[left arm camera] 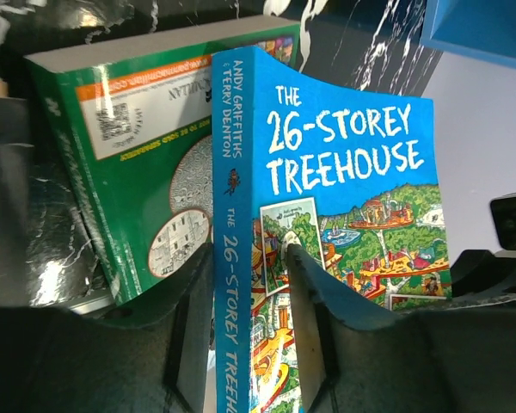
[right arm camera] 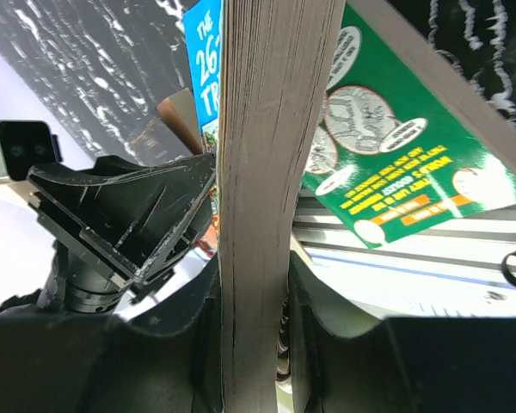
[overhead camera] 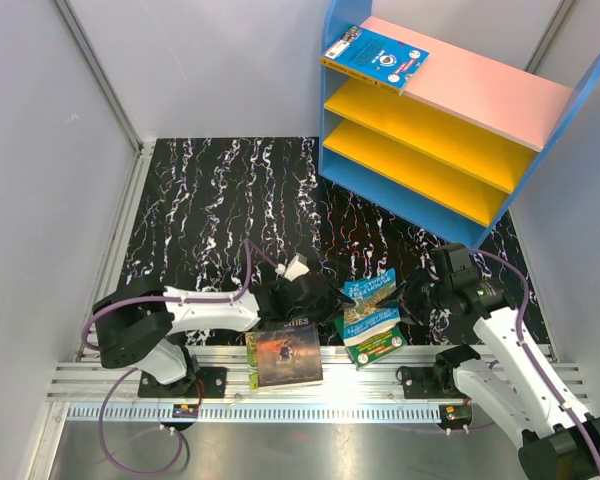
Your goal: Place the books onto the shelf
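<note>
Blue book — left gripper astride spine, right gripper clamping pages.

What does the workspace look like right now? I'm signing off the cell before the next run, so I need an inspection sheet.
Surface: black, white-veined table, with a metal rail at the near edge.
Job's things: blue book upright between the arms; green book right beneath it; dark book flat at the near edge; fourth book flat on top of the shelf.
Clutter: nothing seen.
Grippers: left gripper opening astride the blue book's spine; right gripper shut on its page edge.
Cables: purple cables trail from both arms.
Surroundings: pale walls.
</note>
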Tool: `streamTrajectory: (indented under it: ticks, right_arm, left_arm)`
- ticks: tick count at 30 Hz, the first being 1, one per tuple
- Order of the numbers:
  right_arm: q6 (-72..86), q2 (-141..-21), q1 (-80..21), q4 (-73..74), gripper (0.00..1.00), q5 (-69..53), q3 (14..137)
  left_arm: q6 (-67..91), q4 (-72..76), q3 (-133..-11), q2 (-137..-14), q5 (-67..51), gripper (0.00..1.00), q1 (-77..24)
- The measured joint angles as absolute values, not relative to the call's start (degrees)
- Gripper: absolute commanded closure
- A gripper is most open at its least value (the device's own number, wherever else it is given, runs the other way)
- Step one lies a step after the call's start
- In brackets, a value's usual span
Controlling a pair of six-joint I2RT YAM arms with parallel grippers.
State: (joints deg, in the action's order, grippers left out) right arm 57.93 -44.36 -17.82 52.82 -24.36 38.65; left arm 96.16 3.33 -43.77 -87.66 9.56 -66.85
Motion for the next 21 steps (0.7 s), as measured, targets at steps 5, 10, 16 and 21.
streamTrajectory:
  ticks: [5,10,16,21]
  right_arm:
    - [61.6,-40.8,-17.7,48.2,1.0,-27.7,34.3]
    - [66.0,-36.1,-17.7,44.9,1.0,-30.3,31.3]
    - [68.6,-35.0,-17.7,43.1,1.0,-31.5,31.2]
    - [70.3,-35.0,-17.6,42.0,1.0,-33.3,31.1]
  left_arm:
    - [97.5,4.2,-42.5,-85.8,10.3,0.36,-66.4]
    - [97.6,6.2,-42.5,-85.6,9.1,0.4,-66.1]
    - [98.8,8.1,-42.3,-84.2,9.3,0.77,-65.1]
    - [97.9,7.9,-42.1,-81.4,9.1,1.0,-63.6]
